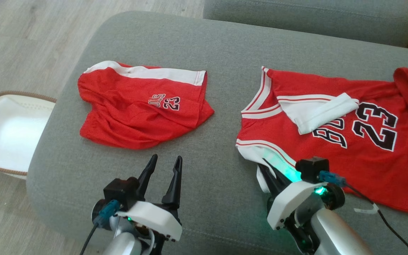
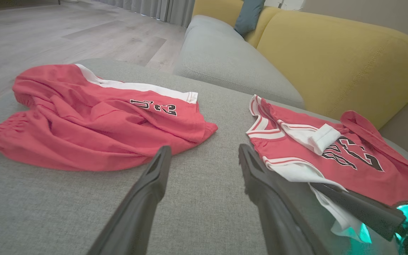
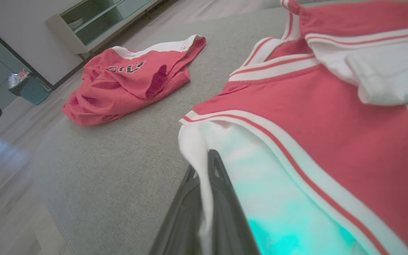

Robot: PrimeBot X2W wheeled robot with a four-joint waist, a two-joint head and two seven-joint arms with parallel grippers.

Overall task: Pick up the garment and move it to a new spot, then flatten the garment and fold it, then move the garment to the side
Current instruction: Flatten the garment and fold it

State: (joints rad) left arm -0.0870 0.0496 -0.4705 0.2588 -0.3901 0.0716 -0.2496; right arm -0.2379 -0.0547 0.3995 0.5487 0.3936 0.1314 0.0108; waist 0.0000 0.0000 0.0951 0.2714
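Pinching a white edge of the red, white-sleeved basketball jersey with black "23" lettering (image 1: 352,159), the right gripper (image 1: 267,170) has its two dark fingers closed flat together, and the right wrist view shows the white cloth squeezed between them. The jersey lies on the wide grey fabric cushion (image 1: 218,53), spreading ahead and to the right of those closed jaws. Its long axis runs across the head view: the end with the red-and-white striped trims points left, toward the other garment, and the body trails off to the right, so the number sits sideways. A folded white sleeve (image 1: 317,113) rests on its chest, beyond the pinched edge.

The left gripper (image 1: 166,159) hovers over bare cushion with its jaws spread wide and nothing between them. Just beyond its fingertips and a little to the left lie rumpled red shorts with a white side stripe and a small "23" (image 1: 136,109), well apart from the jersey. A white basket with a brown rim (image 1: 9,131) stands on the pale wooden floor (image 1: 20,35), far to the left of both grippers.
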